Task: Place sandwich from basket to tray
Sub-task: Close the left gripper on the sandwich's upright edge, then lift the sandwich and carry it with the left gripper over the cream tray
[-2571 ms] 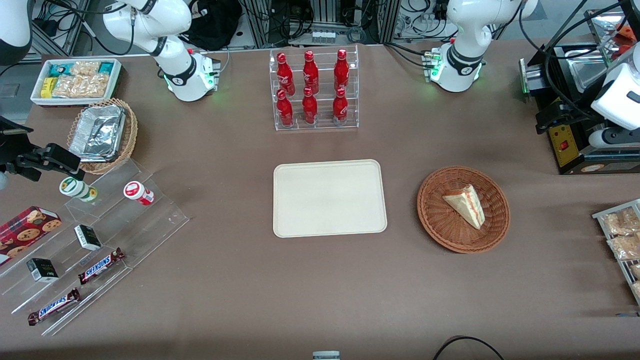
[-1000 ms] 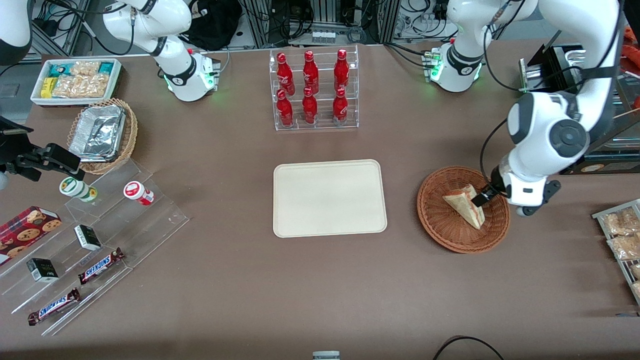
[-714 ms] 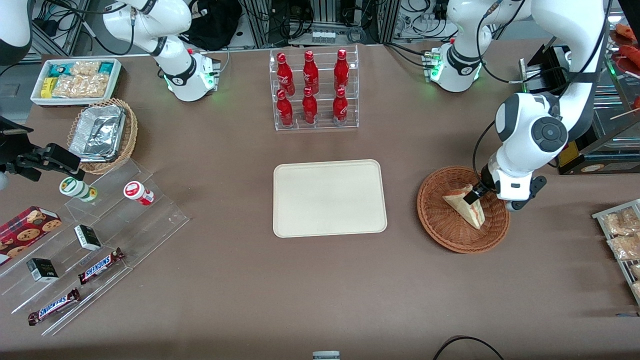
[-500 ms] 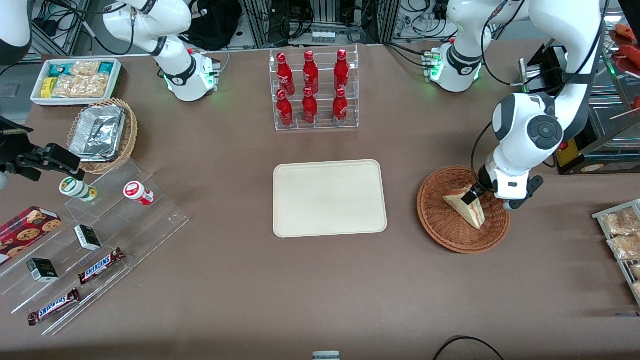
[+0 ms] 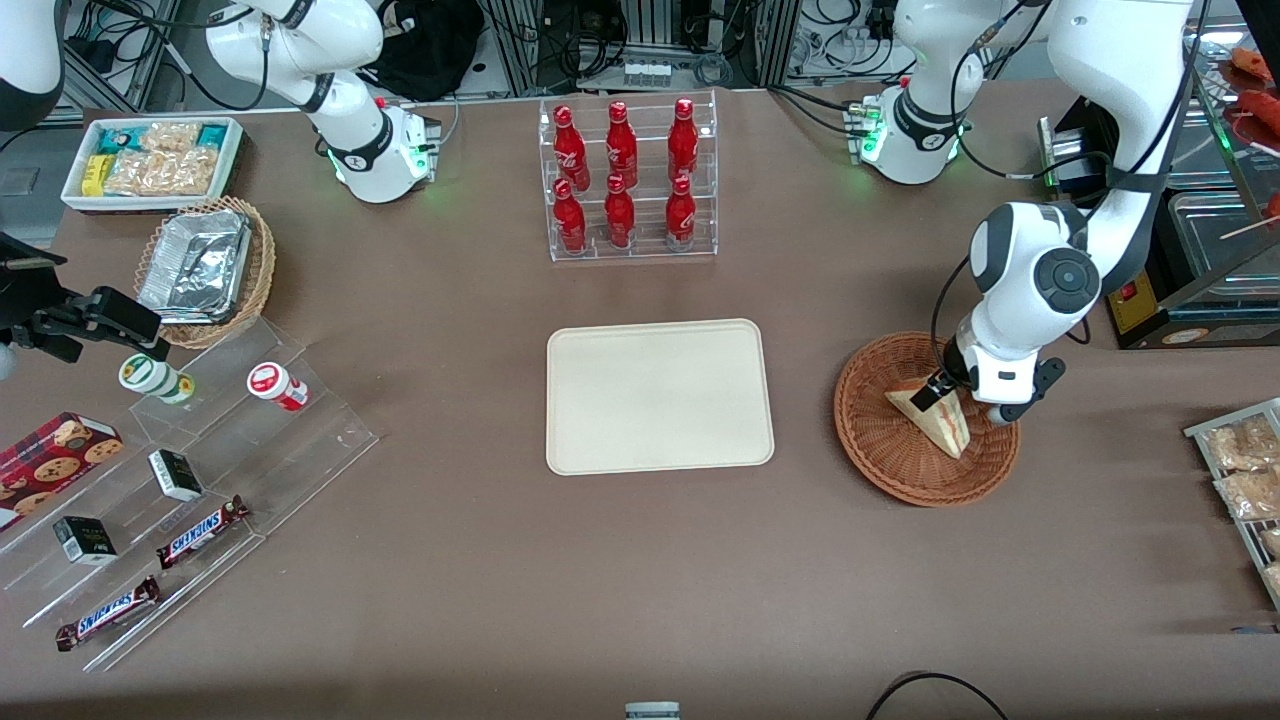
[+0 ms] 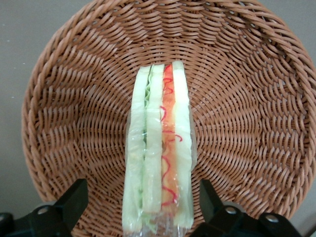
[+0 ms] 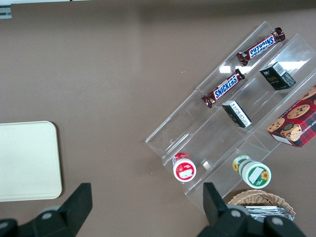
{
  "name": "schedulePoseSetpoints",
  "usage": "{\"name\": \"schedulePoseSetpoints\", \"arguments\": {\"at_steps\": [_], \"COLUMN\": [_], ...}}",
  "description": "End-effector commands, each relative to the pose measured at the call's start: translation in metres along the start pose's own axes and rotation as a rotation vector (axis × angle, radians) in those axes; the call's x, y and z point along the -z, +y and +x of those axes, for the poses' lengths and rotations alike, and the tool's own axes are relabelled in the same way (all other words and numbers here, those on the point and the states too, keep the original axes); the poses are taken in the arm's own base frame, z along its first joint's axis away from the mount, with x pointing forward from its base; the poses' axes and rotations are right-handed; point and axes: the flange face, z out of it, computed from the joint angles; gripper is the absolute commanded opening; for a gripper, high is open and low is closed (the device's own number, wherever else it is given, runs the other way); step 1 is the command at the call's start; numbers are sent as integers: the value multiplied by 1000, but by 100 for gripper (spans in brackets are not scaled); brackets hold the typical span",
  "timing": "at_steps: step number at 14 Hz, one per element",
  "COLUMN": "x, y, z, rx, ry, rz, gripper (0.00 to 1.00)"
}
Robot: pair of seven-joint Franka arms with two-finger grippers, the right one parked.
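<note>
The sandwich, a wrapped triangular wedge with red and green filling, lies in the round reddish-brown wicker basket toward the working arm's end of the table. It also shows in the left wrist view, standing on edge in the basket. My left gripper hangs over the sandwich's thick end, open, with one finger on each side of the wedge and gaps between fingers and bread. The cream tray lies bare at the table's middle, beside the basket.
A clear rack of red bottles stands farther from the front camera than the tray. A black appliance sits near the basket toward the working arm's end. Snack packets lie at that table edge. A tiered clear stand with snacks lies toward the parked arm's end.
The left arm has come in from the table's edge and lowered over the basket. The gripper has moved onto the sandwich's thick end. The sandwich has not moved.
</note>
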Motion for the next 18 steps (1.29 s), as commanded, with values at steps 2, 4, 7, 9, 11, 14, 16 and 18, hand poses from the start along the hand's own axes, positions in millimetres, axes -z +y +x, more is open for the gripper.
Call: {"name": "schedulePoseSetpoints", "arguments": {"at_steps": [2, 4, 7, 9, 11, 14, 16, 18], "x": [-6, 0, 41, 95, 147, 173, 159, 142], "y": [8, 11, 23, 39, 70, 130, 167, 196], "z": [-4, 1, 10, 23, 19, -32, -73, -129], "rx": [5, -12, -52, -57, -97, -223, -318, -434], "ry": [4, 10, -11, -60, -89, -73, -85, -91], "rz": [-12, -15, 29, 94, 128, 107, 115, 137], "gripper": [37, 11, 9, 9, 9, 9, 11, 11]}}
